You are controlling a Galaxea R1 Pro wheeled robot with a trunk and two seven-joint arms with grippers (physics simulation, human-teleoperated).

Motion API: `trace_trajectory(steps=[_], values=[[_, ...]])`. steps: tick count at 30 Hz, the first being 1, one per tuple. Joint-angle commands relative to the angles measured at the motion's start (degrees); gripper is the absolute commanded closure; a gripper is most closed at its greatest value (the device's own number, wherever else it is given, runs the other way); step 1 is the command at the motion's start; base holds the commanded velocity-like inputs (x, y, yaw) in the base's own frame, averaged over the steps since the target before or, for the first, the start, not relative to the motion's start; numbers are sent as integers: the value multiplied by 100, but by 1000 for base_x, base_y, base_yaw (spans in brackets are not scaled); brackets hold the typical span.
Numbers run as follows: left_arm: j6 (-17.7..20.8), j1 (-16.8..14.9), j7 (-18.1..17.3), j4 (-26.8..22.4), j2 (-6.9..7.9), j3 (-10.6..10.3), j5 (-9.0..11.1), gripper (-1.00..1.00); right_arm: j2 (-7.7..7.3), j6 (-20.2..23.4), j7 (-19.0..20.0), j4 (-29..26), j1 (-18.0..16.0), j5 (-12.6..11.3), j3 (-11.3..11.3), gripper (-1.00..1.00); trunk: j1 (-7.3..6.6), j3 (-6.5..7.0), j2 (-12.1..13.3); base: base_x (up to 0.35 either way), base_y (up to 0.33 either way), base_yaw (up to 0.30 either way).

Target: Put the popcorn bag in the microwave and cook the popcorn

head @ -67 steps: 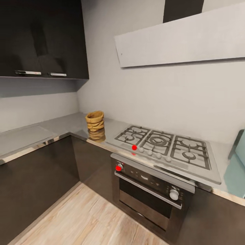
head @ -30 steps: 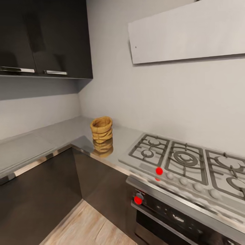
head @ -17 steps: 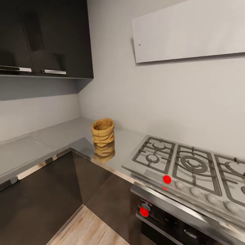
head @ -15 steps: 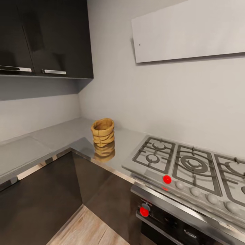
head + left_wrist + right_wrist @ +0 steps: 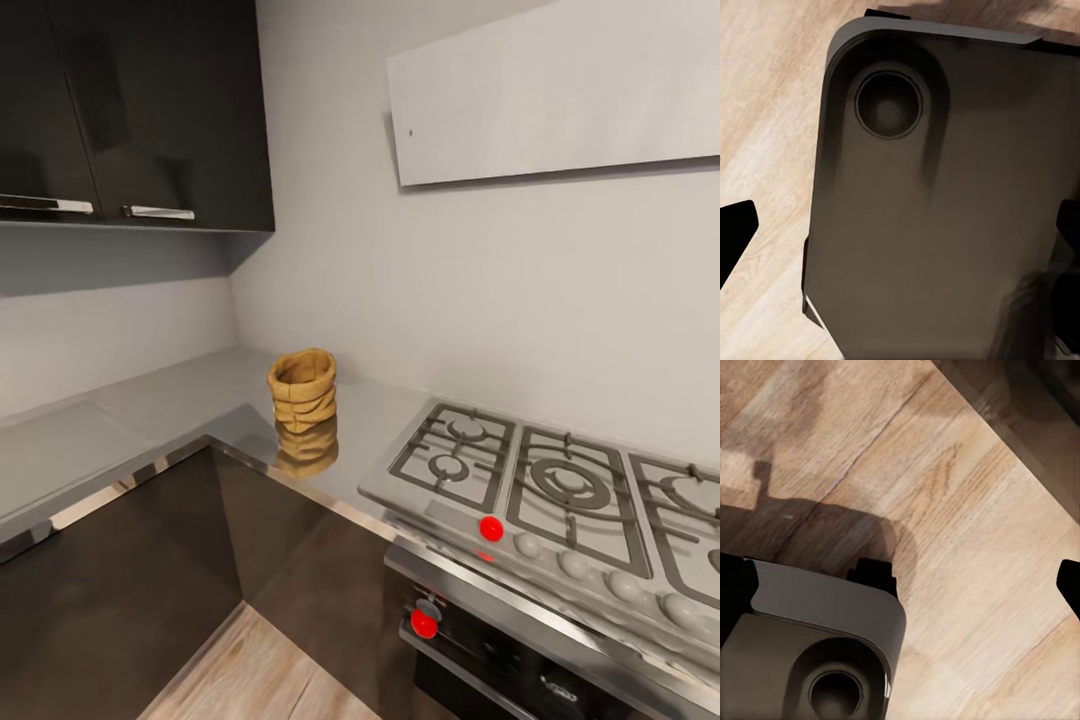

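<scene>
- The popcorn bag (image 5: 302, 388), a tan sack with a rolled rim, stands upright on the grey countertop (image 5: 150, 390), near its inner corner and apart from the gas hob (image 5: 540, 480).
- Compared with two seconds ago, the bag and hob appear larger and the hob has slid rightward: the camera has advanced, not the things. Over the last half second the head view is unchanged, so the approach seems to have paused.
- Both wrist views look down on the wood floor (image 5: 967, 510) and the robot's dark base (image 5: 945, 210).
- Each gripper's fingertips sit at opposite picture edges, so both jaws are spread wide, gripping nothing.
- Judgement: the reach for the bag has not begun.
</scene>
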Motion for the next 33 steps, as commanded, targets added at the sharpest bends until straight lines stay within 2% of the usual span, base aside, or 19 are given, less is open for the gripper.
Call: trace_trajectory(steps=[1, 16, 29, 33], values=[[-2, 4, 0, -11, -1, 13, 42, -100, -5, -34, 12, 19, -6, 37, -48, -100, -23, 14, 39, 0, 0, 0], [-2, 4, 0, -11, 3, 13, 43, -100, 34, -18, -36, 19, -5, 29, -52, -100, -352, 283, 640, 0, 0, 0], [-2, 4, 0, -10, 7, 19, 50, -100, -9, -17, -41, 19, -8, 29, -57, -100, -638, 517, 1162, 0, 0, 0], [-2, 4, 0, -11, 7, 133, 171, -100, -11, 8, 6, 23, -3, 25, -57, -100, -725, 588, 1322, 0, 0, 0]])
